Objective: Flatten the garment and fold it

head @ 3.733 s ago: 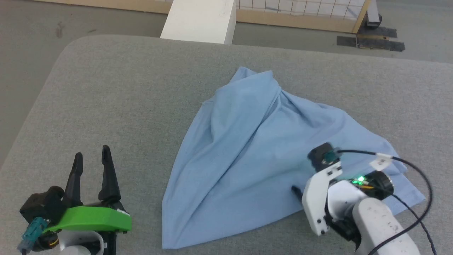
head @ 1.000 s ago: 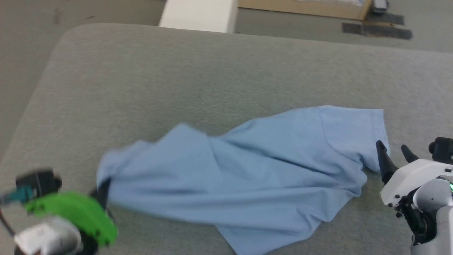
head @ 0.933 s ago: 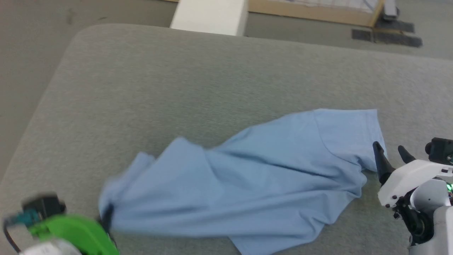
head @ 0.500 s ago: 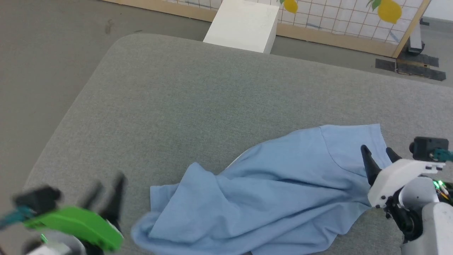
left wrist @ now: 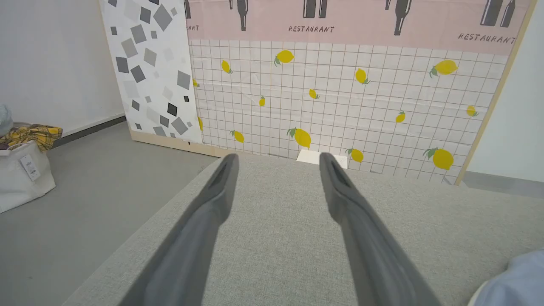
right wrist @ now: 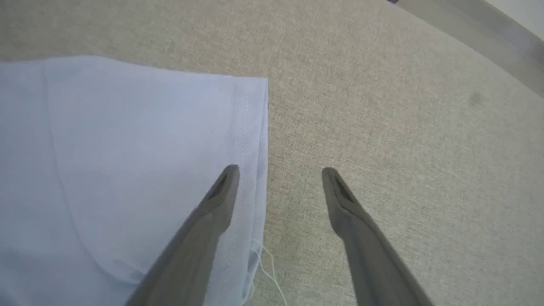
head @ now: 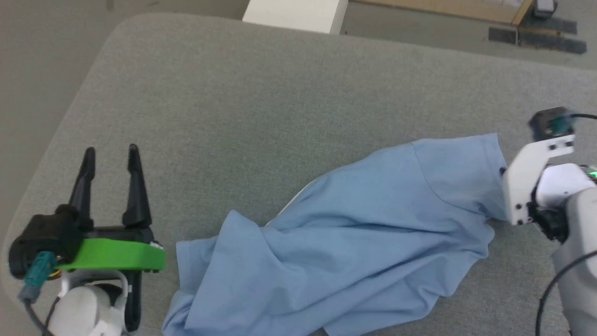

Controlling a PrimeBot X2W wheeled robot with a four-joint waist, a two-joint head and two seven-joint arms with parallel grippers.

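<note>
The light blue T-shirt (head: 345, 242) lies crumpled and stretched across the grey cushion (head: 261, 107), running from lower left to a sleeve at the right. In the right wrist view the sleeve hem (right wrist: 250, 140) runs between my open right gripper (right wrist: 278, 172) fingers; the left finger is over the cloth, the right one over bare cushion. In the head view the right gripper's white wrist housing (head: 527, 182) sits at the sleeve edge, fingers hidden. My left gripper (head: 109, 151) stands open and empty, left of the shirt. Its wrist view catches a bit of blue cloth (left wrist: 516, 280).
A white box (head: 296, 14) stands on the floor beyond the cushion's far edge. A lemon-patterned screen (left wrist: 340, 97) rises behind it, and a white bag (left wrist: 21, 174) sits on the floor at the left. The cushion's rounded left edge (head: 70, 116) is near my left gripper.
The left gripper let go of the shirt's left end and now stands open, clear of it. The right gripper has moved up over the sleeve hem. The camera has shifted.
</note>
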